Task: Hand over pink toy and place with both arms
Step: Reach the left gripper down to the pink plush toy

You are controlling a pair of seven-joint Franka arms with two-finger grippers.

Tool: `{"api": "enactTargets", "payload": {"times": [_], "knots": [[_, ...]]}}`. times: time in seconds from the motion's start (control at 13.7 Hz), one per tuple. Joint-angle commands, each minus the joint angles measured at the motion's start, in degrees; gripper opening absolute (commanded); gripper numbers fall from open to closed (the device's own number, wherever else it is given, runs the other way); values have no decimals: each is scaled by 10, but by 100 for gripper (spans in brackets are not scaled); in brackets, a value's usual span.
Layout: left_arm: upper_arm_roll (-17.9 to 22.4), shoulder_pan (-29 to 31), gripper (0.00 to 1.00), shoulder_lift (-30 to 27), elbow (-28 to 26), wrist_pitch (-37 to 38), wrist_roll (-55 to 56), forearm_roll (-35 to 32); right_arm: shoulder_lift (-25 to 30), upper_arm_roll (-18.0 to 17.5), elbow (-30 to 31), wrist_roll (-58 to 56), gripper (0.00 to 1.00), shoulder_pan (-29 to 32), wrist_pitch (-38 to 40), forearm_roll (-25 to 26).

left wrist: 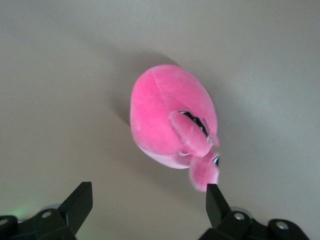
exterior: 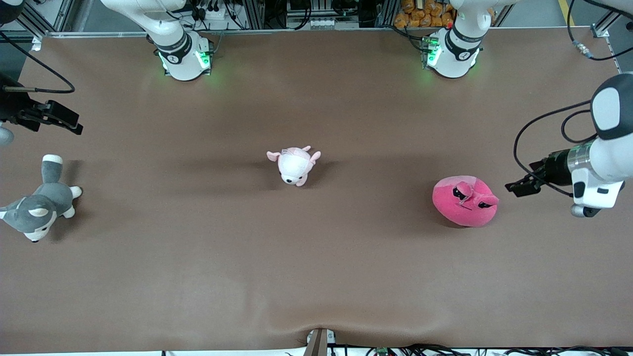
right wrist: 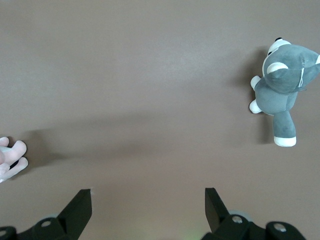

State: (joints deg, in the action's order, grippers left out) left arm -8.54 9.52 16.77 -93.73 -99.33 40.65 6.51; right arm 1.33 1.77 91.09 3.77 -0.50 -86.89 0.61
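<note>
Front view: left gripper (exterior: 517,188) spread wide beside pink toy (exterior: 464,201); should straddle body, not ear. Right gripper (exterior: 69,122) waits, fingers apart.

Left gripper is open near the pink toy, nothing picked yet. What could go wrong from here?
1. The pink toy is round and soft; the open left gripper, beside it toward the left arm's end, may pinch only a floppy ear and lose it at handover.
2. The right gripper waits open above the grey-and-white dog, so the handover reach looks long.
</note>
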Motion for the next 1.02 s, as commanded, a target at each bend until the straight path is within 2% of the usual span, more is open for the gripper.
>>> {"api": "enactTargets", "payload": {"times": [0.0, 0.36, 0.8, 0.95], "knots": [[0, 12, 100, 41, 39, 6, 72, 37, 13, -1, 10, -7, 100, 4, -4, -10], [1, 29, 100, 70, 31, 25, 173, 129, 13, -1, 10, -7, 100, 4, -2, -10], [0, 32, 100, 109, 35, 20, 175, 136, 13, -1, 10, -7, 100, 4, -2, -10], [1, 33, 100, 117, 35, 20, 175, 157, 13, -1, 10, -7, 100, 4, -1, -10]]}}
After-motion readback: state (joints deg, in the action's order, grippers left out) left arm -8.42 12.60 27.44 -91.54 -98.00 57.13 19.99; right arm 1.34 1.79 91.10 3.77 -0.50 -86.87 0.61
